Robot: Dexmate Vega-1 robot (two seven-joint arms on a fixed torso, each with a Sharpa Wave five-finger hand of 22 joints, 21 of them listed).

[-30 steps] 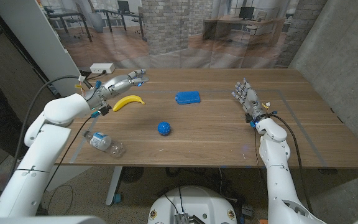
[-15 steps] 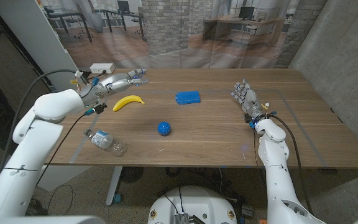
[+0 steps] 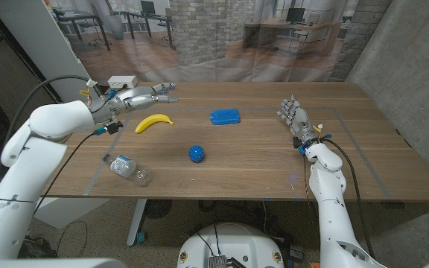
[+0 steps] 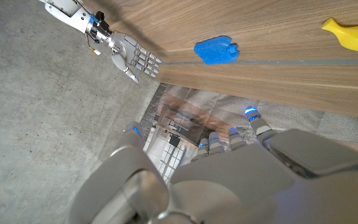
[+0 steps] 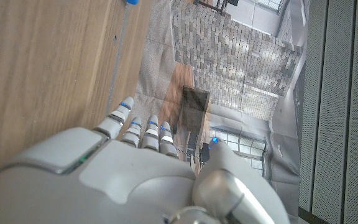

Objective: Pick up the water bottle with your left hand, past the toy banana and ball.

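Left hand (image 3: 136,97) lifted, drawn back toward table's far-left edge

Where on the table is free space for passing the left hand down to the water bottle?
Bare wood lies between the toy banana and the water bottle, left of the ball; the left hand could probably descend there. The wide patch between the blue block and the right hand is also free. Objects cluster on the left half.

A: The table (image 3: 259,149) looks like wood, brown with a visible grain and a matt finish. The water bottle (image 3: 128,169) at lower left is clear plastic with a blue-printed label.

B: The toy banana (image 3: 153,122) is smooth yellow with a slight gloss. The ball (image 3: 196,153) looks bumpy and blue. Both arms wear glossy white shells; the left hand (image 3: 141,97) looks silvery, like metal.
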